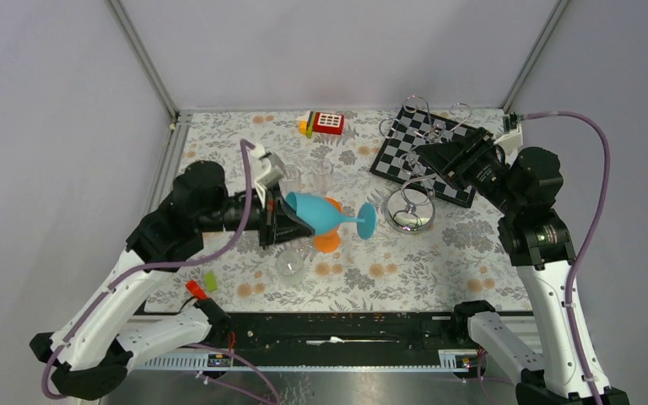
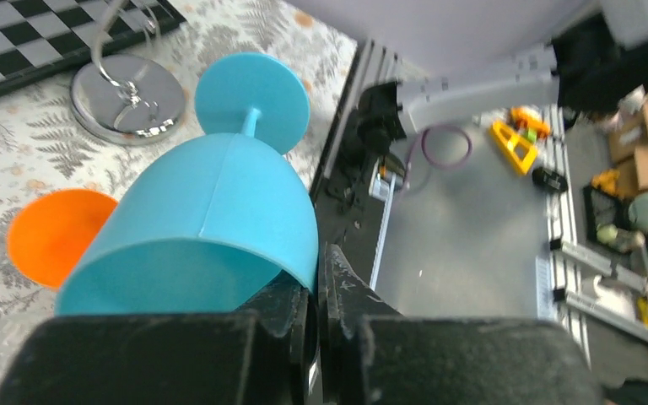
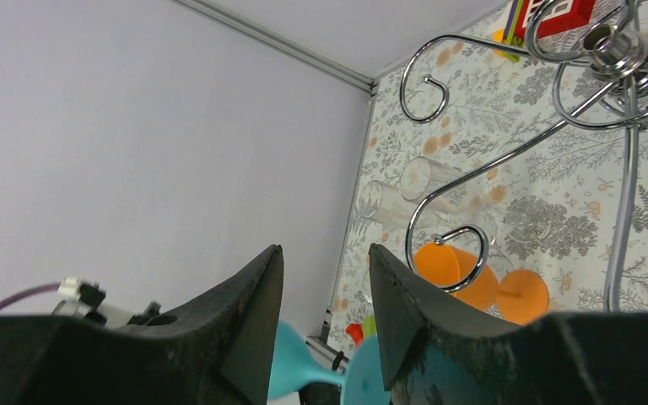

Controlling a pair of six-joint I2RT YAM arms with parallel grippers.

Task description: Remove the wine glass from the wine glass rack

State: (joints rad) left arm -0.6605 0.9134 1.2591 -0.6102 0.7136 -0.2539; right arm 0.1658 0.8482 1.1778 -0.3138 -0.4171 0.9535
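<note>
My left gripper (image 1: 277,221) is shut on the rim of a blue wine glass (image 1: 321,211). It holds the glass on its side above the table, foot pointing right towards the wine glass rack (image 1: 409,209). The rack is a chrome wire stand with curled arms. The left wrist view shows the pinched rim (image 2: 316,291), the blue glass (image 2: 211,202) and the rack's round base (image 2: 126,101). My right gripper (image 1: 424,154) is open and empty beside the rack's top. In the right wrist view (image 3: 325,261) the blue glass (image 3: 304,363) shows between the fingers, clear of the rack's arms (image 3: 616,51).
An orange wine glass (image 1: 329,240) stands on the floral cloth below the blue one. Clear glasses stand at the back left (image 1: 292,177) and front (image 1: 291,266). A checkered board (image 1: 405,148) lies behind the rack. A red and yellow toy (image 1: 325,124) sits at the back.
</note>
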